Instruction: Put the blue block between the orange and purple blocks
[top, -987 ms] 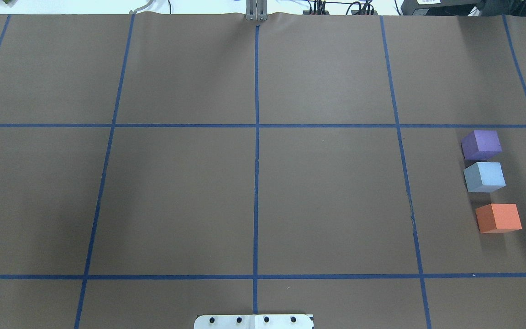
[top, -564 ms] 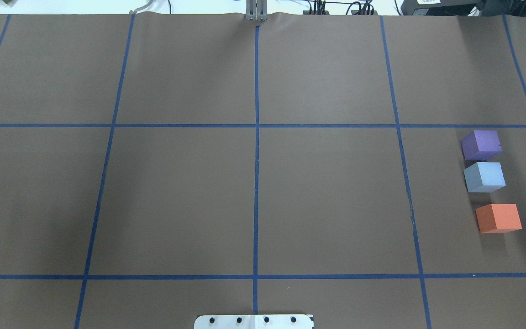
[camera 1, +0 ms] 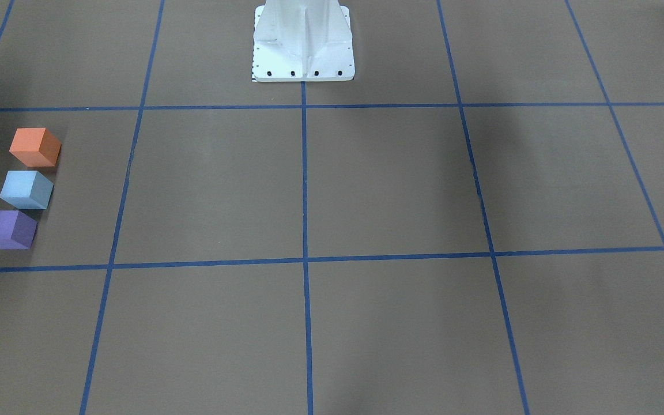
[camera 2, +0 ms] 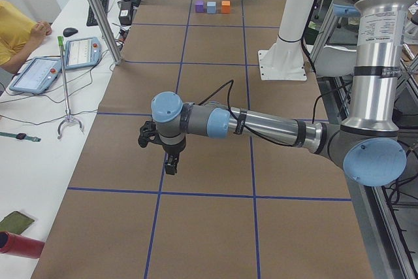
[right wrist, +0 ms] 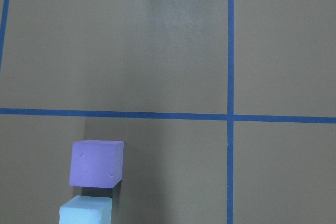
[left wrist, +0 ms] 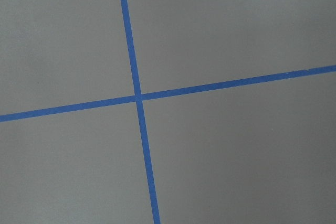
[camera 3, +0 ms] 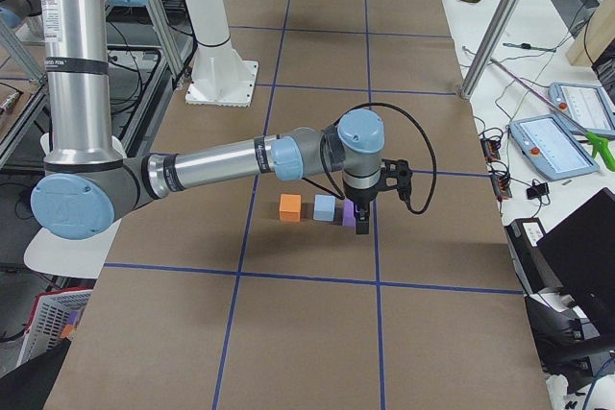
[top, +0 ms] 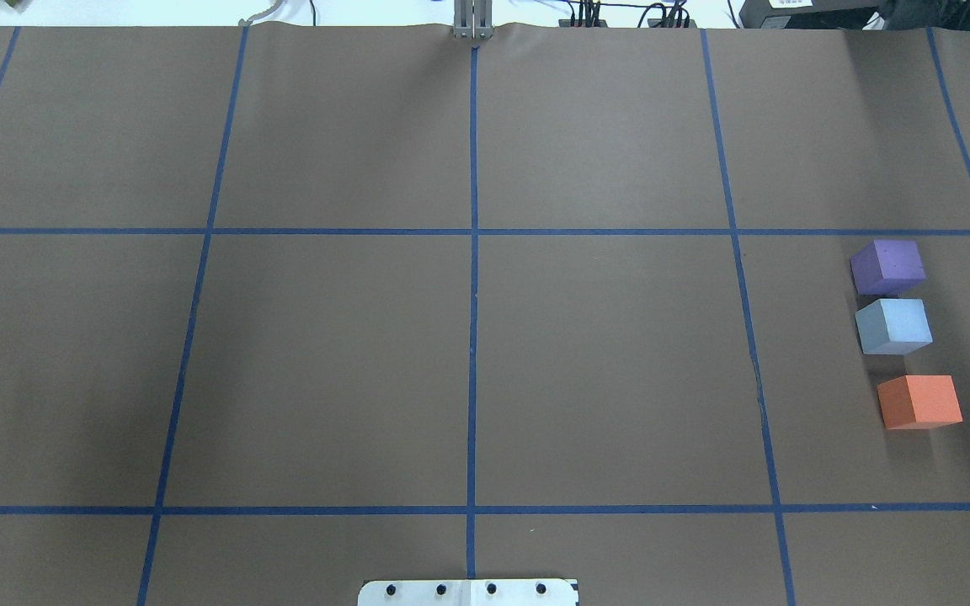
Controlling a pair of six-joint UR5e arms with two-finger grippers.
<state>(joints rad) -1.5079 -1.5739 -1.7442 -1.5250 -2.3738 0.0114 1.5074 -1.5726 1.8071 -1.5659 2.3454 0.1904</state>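
While the blue block (top: 894,325) sits near the right edge of the overhead view, it forms the middle of a short column, with the purple block (top: 887,266) just above it in the frame and the orange block (top: 919,401) below. It lies close against the purple one, though I cannot tell whether they touch, and a clearer strip of table (top: 603,362) shows between it and the orange one, which is set slightly further right. All three rest flat on the brown paper, inside one square of the blue tape lines (top: 473,295).

At the centre of the right side view the right gripper (camera 3: 362,223) hangs pointing down, covering part of the purple block in that frame. Its wrist view shows the purple block at lower left, with the top of the blue one at the bottom edge.

Left of centre in the left side view, the left gripper (camera 2: 171,164) hangs pointing down over a tape line, well apart from the blocks at the top of that frame.

Neither gripper shows its jaws plainly, so I cannot tell how they stand.
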